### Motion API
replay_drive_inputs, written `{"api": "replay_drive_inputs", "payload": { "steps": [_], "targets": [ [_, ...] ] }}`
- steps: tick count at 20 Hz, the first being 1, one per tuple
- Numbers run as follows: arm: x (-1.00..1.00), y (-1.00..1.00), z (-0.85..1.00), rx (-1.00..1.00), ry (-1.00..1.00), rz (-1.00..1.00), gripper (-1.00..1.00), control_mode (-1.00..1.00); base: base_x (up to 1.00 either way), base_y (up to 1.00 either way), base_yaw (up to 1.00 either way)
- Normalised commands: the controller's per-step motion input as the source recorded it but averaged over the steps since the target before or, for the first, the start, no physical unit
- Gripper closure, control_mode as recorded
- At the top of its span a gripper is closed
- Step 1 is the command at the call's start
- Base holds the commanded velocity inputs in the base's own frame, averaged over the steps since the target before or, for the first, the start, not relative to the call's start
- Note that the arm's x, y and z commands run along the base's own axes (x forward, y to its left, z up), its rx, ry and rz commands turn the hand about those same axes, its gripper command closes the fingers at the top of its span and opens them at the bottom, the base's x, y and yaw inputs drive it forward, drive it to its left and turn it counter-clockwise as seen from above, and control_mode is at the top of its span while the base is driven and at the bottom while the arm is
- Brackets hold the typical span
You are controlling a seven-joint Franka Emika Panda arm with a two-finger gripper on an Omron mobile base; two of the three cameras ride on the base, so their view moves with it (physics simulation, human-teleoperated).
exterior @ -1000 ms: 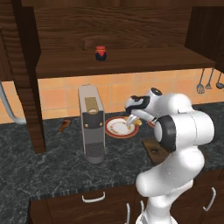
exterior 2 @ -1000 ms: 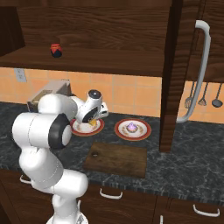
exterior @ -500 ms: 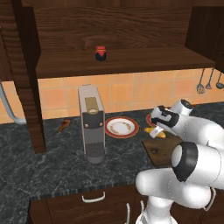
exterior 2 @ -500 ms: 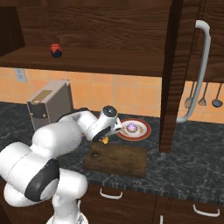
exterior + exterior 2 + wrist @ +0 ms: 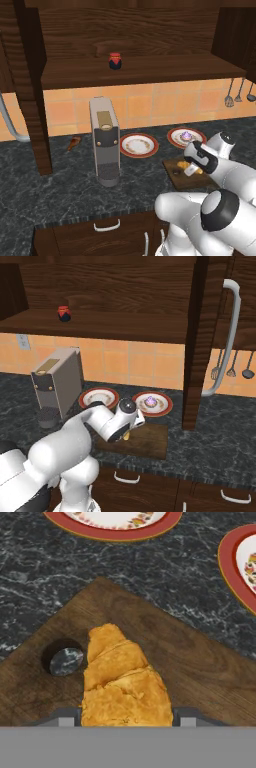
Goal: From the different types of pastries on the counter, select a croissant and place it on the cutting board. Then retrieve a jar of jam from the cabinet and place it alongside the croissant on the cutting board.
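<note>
Claw (image 5: 127, 719): pinching the golden-orange crescent croissant (image 5: 122, 682) over the dark brown wooden cutting board (image 5: 200, 672) (hand view).
Jam: small red-lidded jar (image 5: 115, 60) on cabinet shelf (image 5: 150, 70), base views.

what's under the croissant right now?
The cutting board lies under the croissant, which the gripper grips; the board's hole sits just beside it. Whether the pastry touches the wood can't be told; its underside is hidden.

Orange tiled wall (image 5: 150, 102) behind, utensils (image 5: 231, 365) hanging, coffee machine (image 5: 104, 140) standing.
</note>
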Motion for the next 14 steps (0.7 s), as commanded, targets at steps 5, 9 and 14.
{"api": "replay_drive_inputs", "payload": {
  "steps": [5, 9, 14],
  "targets": [
    [0.00, 0.00, -0.13, 0.00, 0.00, 0.00, 1.00, -1.00, 0.00, 0.00, 0.00],
    [0.00, 0.00, 0.00, 0.00, 0.00, 0.00, -1.00, -1.00, 0.00, 0.00, 0.00],
    [0.00, 0.00, 0.28, 0.00, -0.01, 0.00, -1.00, -1.00, 0.00, 0.00, 0.00]
  ]
}}
